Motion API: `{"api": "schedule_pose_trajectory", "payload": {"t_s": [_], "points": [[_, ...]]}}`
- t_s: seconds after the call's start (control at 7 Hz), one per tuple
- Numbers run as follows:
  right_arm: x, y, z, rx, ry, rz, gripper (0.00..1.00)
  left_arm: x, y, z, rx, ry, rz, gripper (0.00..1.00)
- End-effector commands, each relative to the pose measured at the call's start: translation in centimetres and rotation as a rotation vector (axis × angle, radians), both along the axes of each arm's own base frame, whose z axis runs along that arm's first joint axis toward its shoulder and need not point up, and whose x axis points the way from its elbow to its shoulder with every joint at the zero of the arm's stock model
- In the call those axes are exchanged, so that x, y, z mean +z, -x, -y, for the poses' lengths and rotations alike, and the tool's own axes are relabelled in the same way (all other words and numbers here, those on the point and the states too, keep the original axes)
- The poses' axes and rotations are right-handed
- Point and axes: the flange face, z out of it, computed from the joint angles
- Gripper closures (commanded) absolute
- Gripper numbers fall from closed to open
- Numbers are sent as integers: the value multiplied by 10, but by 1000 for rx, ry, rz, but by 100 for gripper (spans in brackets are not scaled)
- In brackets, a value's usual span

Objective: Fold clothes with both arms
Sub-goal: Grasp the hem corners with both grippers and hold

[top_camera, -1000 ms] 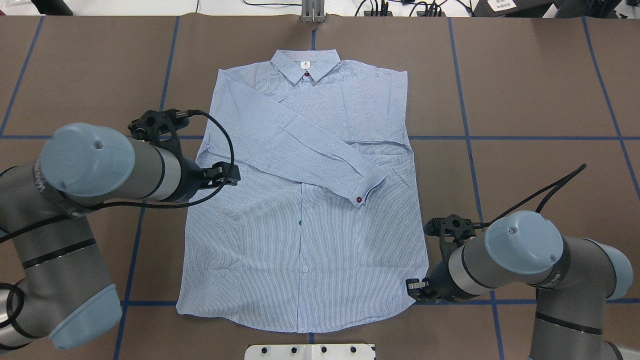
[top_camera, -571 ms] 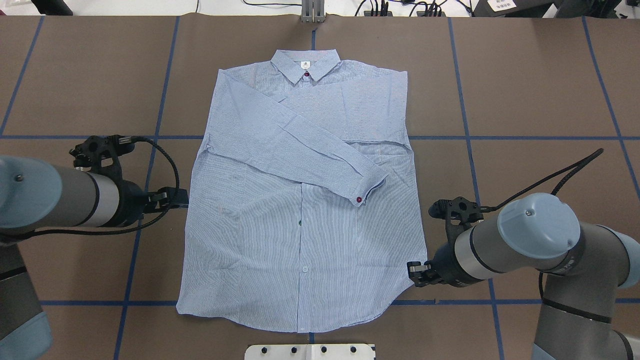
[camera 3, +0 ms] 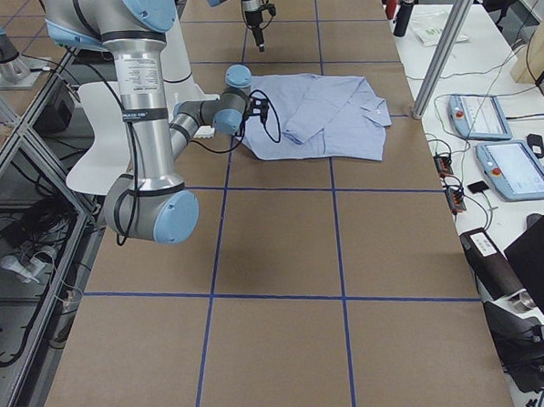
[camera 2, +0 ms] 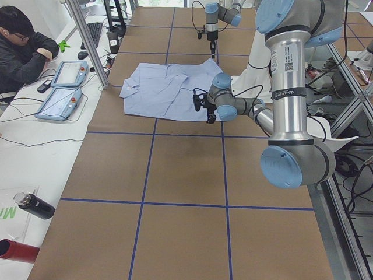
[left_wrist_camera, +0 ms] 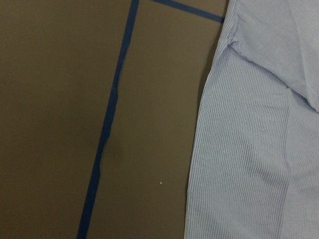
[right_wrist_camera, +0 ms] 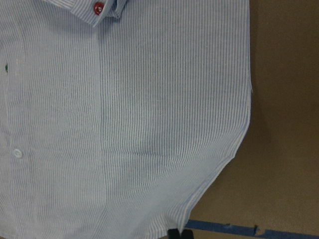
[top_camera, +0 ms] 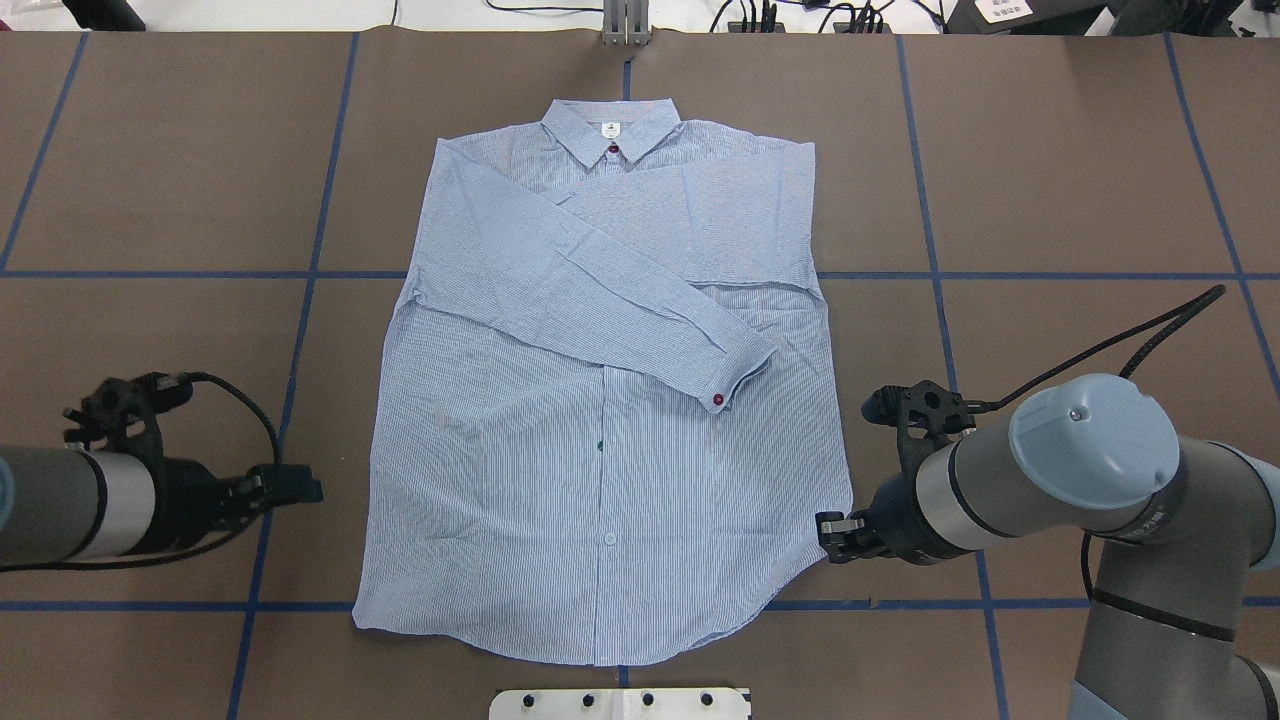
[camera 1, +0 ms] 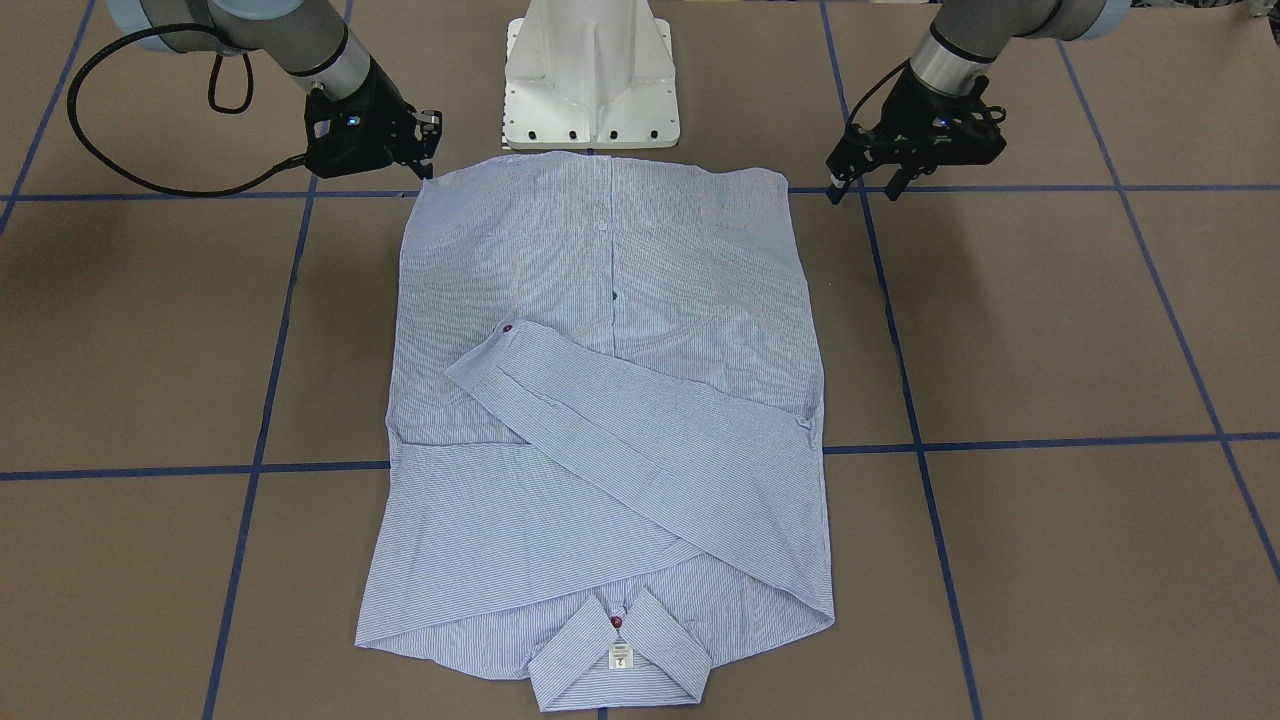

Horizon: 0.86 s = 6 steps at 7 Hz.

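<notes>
1. one shirt (top_camera: 600, 470) lies flat mid-bench (top_camera: 1050, 180), with its one collar (top_camera: 612, 128) toward the far edge and the hem toward the robot's edge.
2. both of its sleeves (top_camera: 590, 290) are folded across the chest, and one slants on top with its cuff (top_camera: 738, 372) near the middle.
3. four buttons (top_camera: 613, 148) show: two red (one on the collar, one on the cuff), one dark and one white down the front.
4. two arms reach in low, the left arm (top_camera: 60, 515) and the right arm (top_camera: 1050, 480).
5. the left gripper (top_camera: 300, 488) hangs over bare bench, apart from the shirt's side edge, fingers spread, holding nothing.
6. the right gripper (top_camera: 826, 533) sits just at the hem's corner on the robot's right, fingers closed, holding the cloth.
</notes>
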Motion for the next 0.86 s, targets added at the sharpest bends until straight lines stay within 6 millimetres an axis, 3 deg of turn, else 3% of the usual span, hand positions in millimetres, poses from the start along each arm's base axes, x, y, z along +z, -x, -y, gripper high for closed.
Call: {"api": "schedule_pose_trajectory", "payload": {"t_s": [0.0, 0.14, 0.29, 0.71], "points": [[0, -2, 2, 4, -1, 2, 100, -15, -63, -37, 17, 99, 9, 2], [0, -2, 3, 6, 1, 1, 100, -39, -89, -39, 19, 129, 58, 7], [-2, -2, 2, 5, -1, 5, 100, -44, -96, -37, 16, 136, 91, 10], [-1, -2, 2, 4, -2, 4, 100, -26, -103, -36, 14, 144, 130, 15]]}}
